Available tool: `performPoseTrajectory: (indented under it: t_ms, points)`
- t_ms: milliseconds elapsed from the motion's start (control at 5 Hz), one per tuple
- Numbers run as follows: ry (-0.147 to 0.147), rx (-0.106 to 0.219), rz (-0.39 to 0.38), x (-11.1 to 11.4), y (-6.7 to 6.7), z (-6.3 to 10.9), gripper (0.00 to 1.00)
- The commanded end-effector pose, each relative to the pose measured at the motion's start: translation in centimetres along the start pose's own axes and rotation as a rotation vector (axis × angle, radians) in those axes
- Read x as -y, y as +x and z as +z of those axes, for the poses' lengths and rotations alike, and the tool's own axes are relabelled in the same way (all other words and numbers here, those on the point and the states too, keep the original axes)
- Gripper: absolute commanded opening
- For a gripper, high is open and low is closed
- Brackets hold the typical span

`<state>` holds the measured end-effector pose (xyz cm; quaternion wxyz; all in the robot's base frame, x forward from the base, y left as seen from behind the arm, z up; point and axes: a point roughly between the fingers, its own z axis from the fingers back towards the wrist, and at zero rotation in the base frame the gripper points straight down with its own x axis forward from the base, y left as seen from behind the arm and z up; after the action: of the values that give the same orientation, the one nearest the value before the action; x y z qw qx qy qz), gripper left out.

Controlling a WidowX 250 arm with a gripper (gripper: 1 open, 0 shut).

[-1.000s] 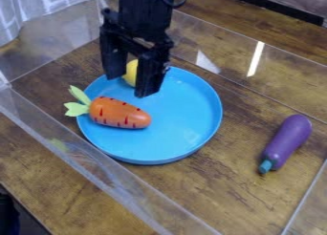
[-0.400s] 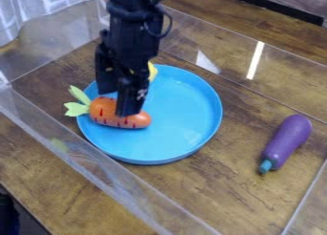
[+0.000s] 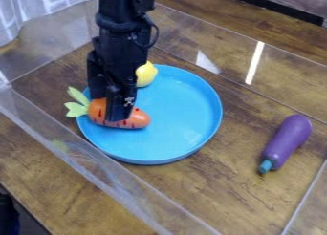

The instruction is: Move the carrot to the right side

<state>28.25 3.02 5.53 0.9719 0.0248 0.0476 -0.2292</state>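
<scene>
The gripper [image 3: 113, 102] hides the middle of the carrot [image 3: 132, 116]; whether its fingertips touch the toy cannot be told. The leafy top shows at the left, over the plate's left rim, and the orange tip shows to the right of the fingers. Jaws stand apart, straddling the carrot body, pointing down. The blue plate [image 3: 192, 110] holds the carrot on its left part and a yellow lemon [image 3: 145, 74], half covered by the arm, near its back edge. A purple eggplant [image 3: 286, 141] lies on the wooden table [image 3: 243, 196], well right of the plate.
</scene>
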Motion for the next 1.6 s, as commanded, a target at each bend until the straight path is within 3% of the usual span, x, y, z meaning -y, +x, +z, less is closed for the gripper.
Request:
performPoseTrajectory:
  t_ms: [0,600,800,1400]
  points:
    - [0.012,0.029,0.004,-1.2,0.1,-0.3,1.0]
    - [0.015,0.038,-0.008,-2.1,0.3,-2.8,1.0]
    - [0.016,0.042,-0.013,-2.3,0.4,-3.0,0.0]
    - [0.032,0.077,-0.028,-3.0,0.1,-3.6,0.0]
